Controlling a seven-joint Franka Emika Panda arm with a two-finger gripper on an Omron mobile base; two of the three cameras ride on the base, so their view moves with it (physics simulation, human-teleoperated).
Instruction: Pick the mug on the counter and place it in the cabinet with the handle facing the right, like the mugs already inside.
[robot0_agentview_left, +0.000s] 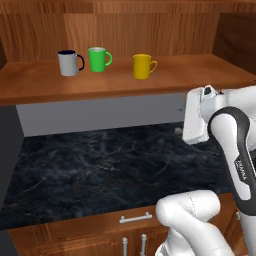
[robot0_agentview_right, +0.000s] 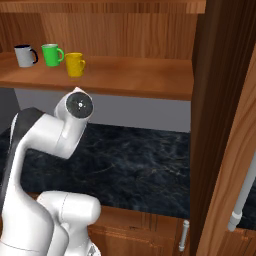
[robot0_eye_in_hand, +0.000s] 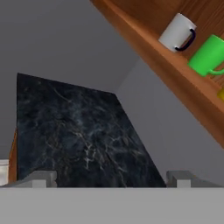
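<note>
Upper centre of the left base view: the yellow mug (robot0_agentview_left: 143, 66) stands upright on the cabinet (robot0_agentview_left: 125, 85) shelf, handle (robot0_agentview_left: 152, 65) to the right, beside the green mug (robot0_agentview_left: 98, 59) and grey mug (robot0_agentview_left: 69, 63). Below lies the black counter (robot0_agentview_left: 100, 165). Hand view, bottom: the gripper (robot0_eye_in_hand: 111, 178) is spread wide, grasping nothing.

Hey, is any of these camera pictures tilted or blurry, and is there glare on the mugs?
Hand view: rolled, so the cabinet shelf runs diagonally; slightly soft. Left base view: level, no glare on the yellow mug. Right base view: level, even flat light.
</note>
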